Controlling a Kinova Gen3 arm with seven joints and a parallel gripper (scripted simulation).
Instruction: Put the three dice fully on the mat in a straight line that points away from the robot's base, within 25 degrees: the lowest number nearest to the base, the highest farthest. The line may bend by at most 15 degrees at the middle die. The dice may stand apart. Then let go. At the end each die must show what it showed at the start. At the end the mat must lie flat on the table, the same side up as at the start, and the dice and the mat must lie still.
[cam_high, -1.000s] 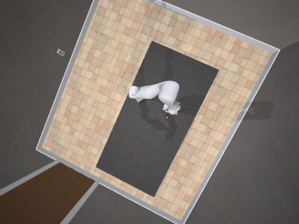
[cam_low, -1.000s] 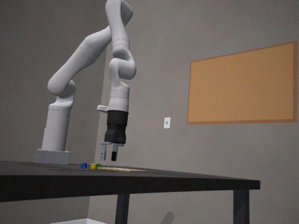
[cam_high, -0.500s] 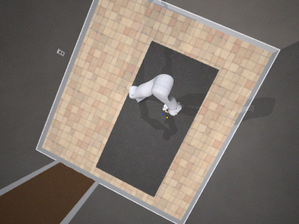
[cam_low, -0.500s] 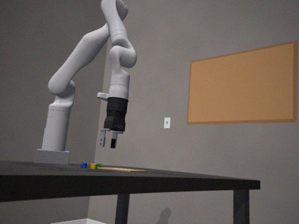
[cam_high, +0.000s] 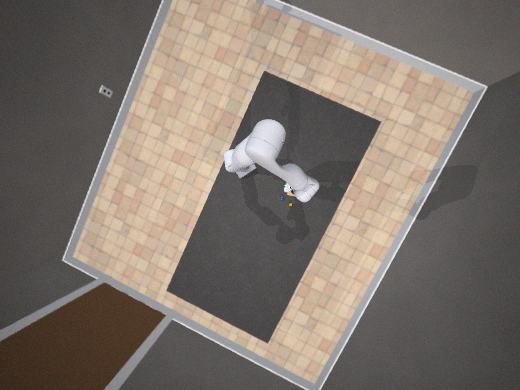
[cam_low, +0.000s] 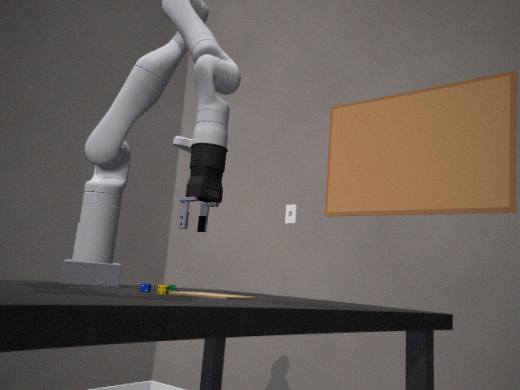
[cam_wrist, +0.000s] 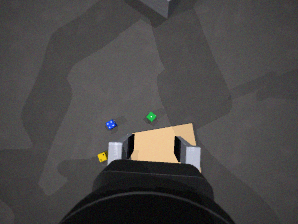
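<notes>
Three small dice lie on the dark table beside a tan mat (cam_wrist: 162, 142). In the wrist view the blue die (cam_wrist: 111, 124) is left of the green die (cam_wrist: 151, 117), and the yellow die (cam_wrist: 102, 157) is lower left by my left finger. The green die sits just off the mat's far corner. All three lie off the mat. My gripper (cam_wrist: 154, 143) is open and empty, high above the mat. In the exterior view the gripper (cam_low: 193, 218) hangs well above the blue die (cam_low: 145, 287), yellow die (cam_low: 162, 289), green die (cam_low: 172, 287) and the mat (cam_low: 212, 295).
The robot's base (cam_low: 91, 272) stands on the table behind the dice. The table's front edge (cam_low: 225, 325) and right end are in the exterior view. An orange board (cam_low: 422, 145) hangs on the far wall.
</notes>
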